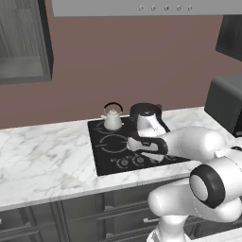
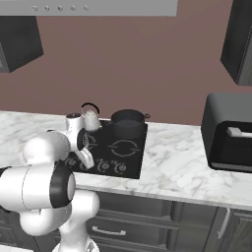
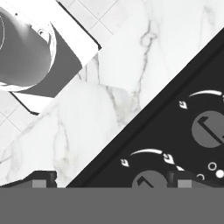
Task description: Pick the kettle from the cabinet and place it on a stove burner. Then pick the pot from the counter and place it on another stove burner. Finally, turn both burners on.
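The pale kettle (image 1: 112,119) (image 2: 90,119) stands on the back left burner of the black cooktop (image 1: 105,160). The dark pot (image 1: 144,110) (image 2: 128,123) sits on the back right burner, partly hidden by my arm in the left base view. The front left burner ring (image 1: 112,143) is bare. My gripper (image 1: 144,152) (image 2: 87,160) (image 3: 113,179) points down over the knob row at the cooktop's front, open, with nothing between its fingertips (image 3: 43,177). Two knobs (image 3: 212,129) (image 3: 148,180) show in the hand view, the nearer one between the tips. The wall cabinet (image 1: 23,42) is closed at upper left.
White marble counter (image 1: 42,160) (image 3: 109,87) runs on both sides of the cooktop. A black boxy appliance (image 2: 229,133) (image 1: 227,101) stands on the counter to the right. A range hood (image 1: 142,7) hangs overhead. Dark drawers (image 1: 118,212) lie below the counter edge.
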